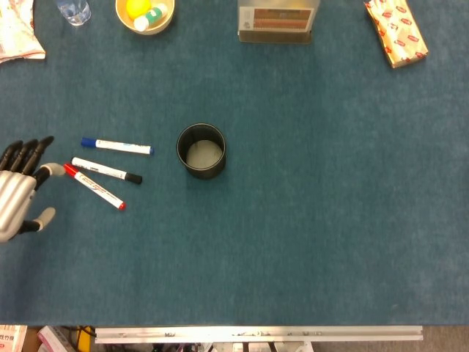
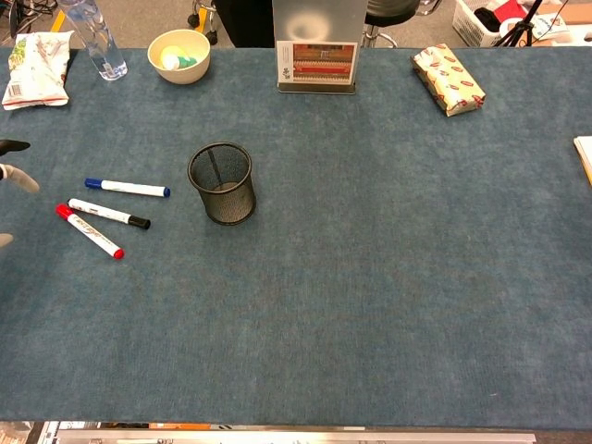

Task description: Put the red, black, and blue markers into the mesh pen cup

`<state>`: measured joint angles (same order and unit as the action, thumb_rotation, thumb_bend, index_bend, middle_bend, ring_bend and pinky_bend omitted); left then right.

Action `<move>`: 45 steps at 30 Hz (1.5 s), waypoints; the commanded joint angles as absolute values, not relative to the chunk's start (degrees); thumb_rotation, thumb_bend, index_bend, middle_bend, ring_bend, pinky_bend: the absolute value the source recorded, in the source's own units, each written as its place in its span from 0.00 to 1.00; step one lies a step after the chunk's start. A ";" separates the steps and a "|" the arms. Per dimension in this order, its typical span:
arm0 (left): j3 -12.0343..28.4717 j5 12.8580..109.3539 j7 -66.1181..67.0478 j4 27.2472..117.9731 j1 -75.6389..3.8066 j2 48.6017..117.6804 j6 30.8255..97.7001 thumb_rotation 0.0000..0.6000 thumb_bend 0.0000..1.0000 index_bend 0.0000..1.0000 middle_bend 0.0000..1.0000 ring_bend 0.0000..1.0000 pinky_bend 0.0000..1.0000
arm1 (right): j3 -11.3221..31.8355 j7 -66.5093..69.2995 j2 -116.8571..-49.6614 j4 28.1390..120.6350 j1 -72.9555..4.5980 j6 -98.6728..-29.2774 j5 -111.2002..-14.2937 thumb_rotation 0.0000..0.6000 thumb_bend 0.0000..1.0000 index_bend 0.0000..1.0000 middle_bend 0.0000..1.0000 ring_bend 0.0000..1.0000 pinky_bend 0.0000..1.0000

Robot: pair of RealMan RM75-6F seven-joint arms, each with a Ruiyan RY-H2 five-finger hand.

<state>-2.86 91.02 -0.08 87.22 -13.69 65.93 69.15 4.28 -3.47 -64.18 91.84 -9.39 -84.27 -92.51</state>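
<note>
Nothing's in the cup (image 1: 201,150) yet, all three markers lie on the bench (image 1: 308,220), left hand (image 1: 18,191) empty, fingers spread.

Markers (image 1: 106,170) — left of cup (image 1: 201,150)

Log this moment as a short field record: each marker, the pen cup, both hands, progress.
blue marker: flat on table, left of cup
black marker: flat, between blue and red
red marker: flat, nearest the hand
mesh pen cup: upright, no markers inside
left hand: at the left edge, fingers spread, holding nothing, one fingertip close by the red marker's cap
right hand: not in view
progress: none of three placed
</note>
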 commanded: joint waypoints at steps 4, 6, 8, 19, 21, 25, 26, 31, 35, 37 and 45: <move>-3.71 91.14 -1.34 84.71 -16.14 66.37 65.26 1.00 0.26 0.23 0.00 0.00 0.05 | 4.31 -5.59 -62.63 94.06 -9.47 -84.40 -92.67 1.00 0.00 0.14 0.17 0.13 0.30; -3.79 91.25 -1.75 84.20 -16.61 66.62 64.75 1.00 0.26 0.23 0.00 0.00 0.05 | 4.24 -6.08 -62.36 94.53 -9.25 -84.65 -92.58 1.00 0.00 0.14 0.17 0.13 0.30; -3.90 91.58 -2.21 83.62 -17.13 67.04 64.36 1.00 0.26 0.23 0.00 0.00 0.05 | 4.15 -6.41 -62.12 94.88 -8.98 -84.97 -92.46 1.00 0.00 0.14 0.17 0.13 0.30; -5.19 93.84 -2.73 80.21 -19.59 70.26 62.19 1.00 0.26 0.28 0.00 0.00 0.05 | 4.09 -5.98 -61.31 94.98 -8.64 -85.40 -92.10 1.00 0.00 0.14 0.17 0.13 0.30; -5.35 93.89 -2.95 79.75 -19.93 70.83 61.78 1.00 0.27 0.29 0.00 0.00 0.05 | 4.06 -5.84 -61.24 94.90 -8.63 -85.37 -92.06 1.00 0.00 0.14 0.17 0.13 0.30; -5.82 94.48 -4.57 78.68 -20.51 72.21 61.65 1.00 0.33 0.32 0.00 0.00 0.05 | 4.03 -5.45 -61.11 94.79 -8.52 -85.72 -92.23 1.00 0.00 0.14 0.17 0.13 0.30; -5.93 94.72 -4.82 78.36 -20.61 72.52 61.78 1.00 0.33 0.32 0.00 0.00 0.05 | 4.00 -5.37 -61.07 94.79 -8.47 -85.80 -92.25 1.00 0.00 0.14 0.17 0.13 0.30; -6.27 95.96 -6.00 76.37 -21.33 74.16 62.51 1.00 0.33 0.32 0.00 0.00 0.05 | 3.91 -4.88 -61.05 94.43 -8.33 -85.88 -92.13 1.00 0.00 0.14 0.17 0.13 0.30; -6.58 96.32 -6.47 75.46 -22.02 75.02 62.24 1.00 0.33 0.32 0.00 0.00 0.05 | 3.82 -4.41 -61.32 93.92 -8.29 -85.78 -91.95 1.00 0.00 0.14 0.17 0.13 0.30; -6.69 96.39 -6.54 75.01 -22.23 75.45 62.19 1.00 0.33 0.32 0.00 0.00 0.05 | 3.80 -4.29 -61.48 93.72 -8.31 -85.73 -91.90 1.00 0.00 0.14 0.17 0.13 0.30; -6.71 96.08 -6.89 73.06 -22.88 76.88 62.38 1.00 0.33 0.32 0.00 0.00 0.05 | 3.76 -4.07 -61.64 93.60 -8.25 -85.98 -92.06 1.00 0.00 0.14 0.17 0.13 0.30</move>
